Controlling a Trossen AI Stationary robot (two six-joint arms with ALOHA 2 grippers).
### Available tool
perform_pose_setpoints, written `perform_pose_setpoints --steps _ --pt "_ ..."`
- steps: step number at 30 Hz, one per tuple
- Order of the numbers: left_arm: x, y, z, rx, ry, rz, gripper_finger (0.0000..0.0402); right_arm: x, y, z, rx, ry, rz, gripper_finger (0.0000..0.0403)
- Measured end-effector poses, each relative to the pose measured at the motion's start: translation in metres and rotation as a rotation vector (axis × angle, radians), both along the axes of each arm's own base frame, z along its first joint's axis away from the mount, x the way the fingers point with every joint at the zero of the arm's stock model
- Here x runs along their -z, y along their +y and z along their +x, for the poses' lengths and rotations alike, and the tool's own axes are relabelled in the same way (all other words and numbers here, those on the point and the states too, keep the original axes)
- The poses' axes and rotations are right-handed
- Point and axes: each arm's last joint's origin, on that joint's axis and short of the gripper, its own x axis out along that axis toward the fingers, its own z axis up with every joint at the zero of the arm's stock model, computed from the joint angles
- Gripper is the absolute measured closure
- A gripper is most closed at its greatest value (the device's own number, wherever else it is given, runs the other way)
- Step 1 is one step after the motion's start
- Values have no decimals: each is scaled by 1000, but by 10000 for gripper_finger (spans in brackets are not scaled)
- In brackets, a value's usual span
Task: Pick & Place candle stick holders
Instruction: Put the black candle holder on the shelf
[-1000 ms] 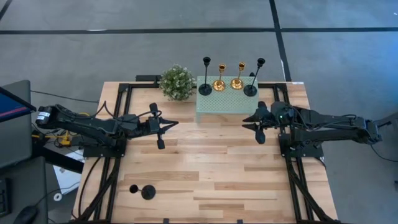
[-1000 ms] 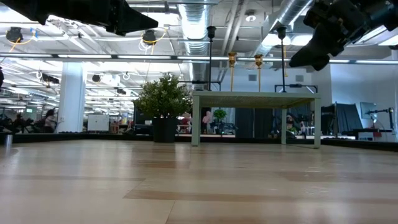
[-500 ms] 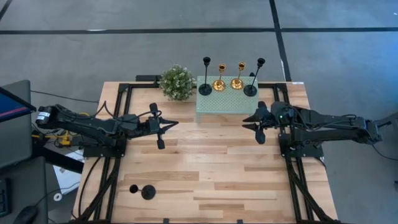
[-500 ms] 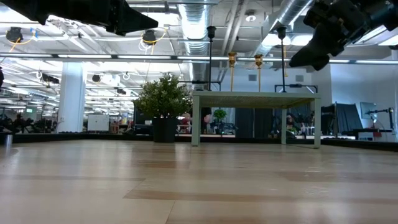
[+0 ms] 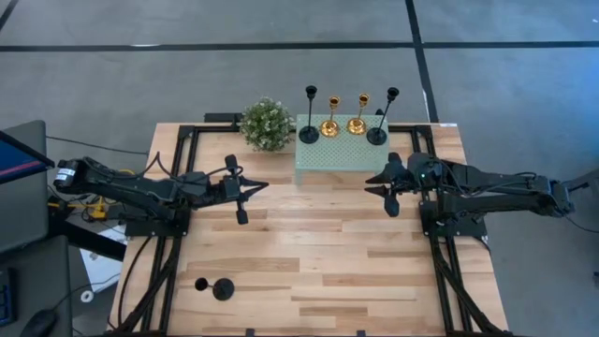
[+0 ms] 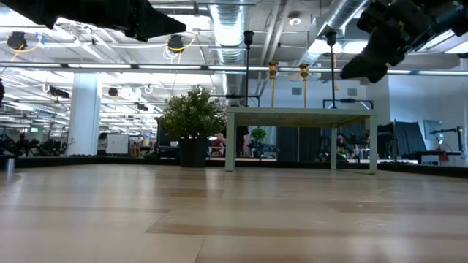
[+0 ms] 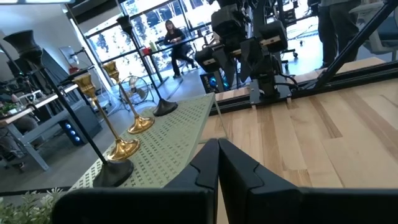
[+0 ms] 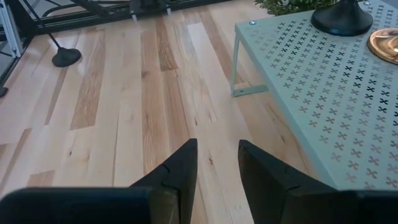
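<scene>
Stand [image 5: 340,150] of mint-green perforated metal sits at the far side of the tabletop [image 5: 309,262], and it carries four candle stick holders in a row. The two outer ones are tall and black [image 5: 310,117] [image 5: 379,126], with round disc bases. The two inner ones are short and gold [image 5: 329,122] [image 5: 357,118]. A fifth black holder [image 5: 215,287] stands upright on the tabletop near the front left corner, well apart from the stand. A leafy green plant ball [image 5: 266,124] stands just beside the stand, on its left.

The left gripper [image 5: 251,189] hovers over the tabletop left of the stand, its fingers [image 7: 217,165] clenched together on nothing. The right gripper [image 5: 374,184] hovers near the stand's right front corner, its fingers [image 8: 180,165] parted and holding nothing.
</scene>
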Motion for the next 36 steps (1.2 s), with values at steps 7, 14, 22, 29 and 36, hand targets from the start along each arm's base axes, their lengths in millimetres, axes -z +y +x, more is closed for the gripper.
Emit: perform_pose_setpoints --steps 7,14,22,29,36 --pt "-4 -1 -4 34 -27 4 394 0 0 0 0 0 0 294" --pt "1 0 -17 62 74 32 394 -2 0 1 0 -18 -3 294" --pt "7 -10 -30 466 150 -37 394 -7 -1 4 0 -85 -15 294" --pt "17 -15 -42 710 286 -145 394 -10 -1 5 0 -117 -21 294" --pt "35 -14 -50 698 495 -227 394 -10 -1 5 0 -117 -21 294"
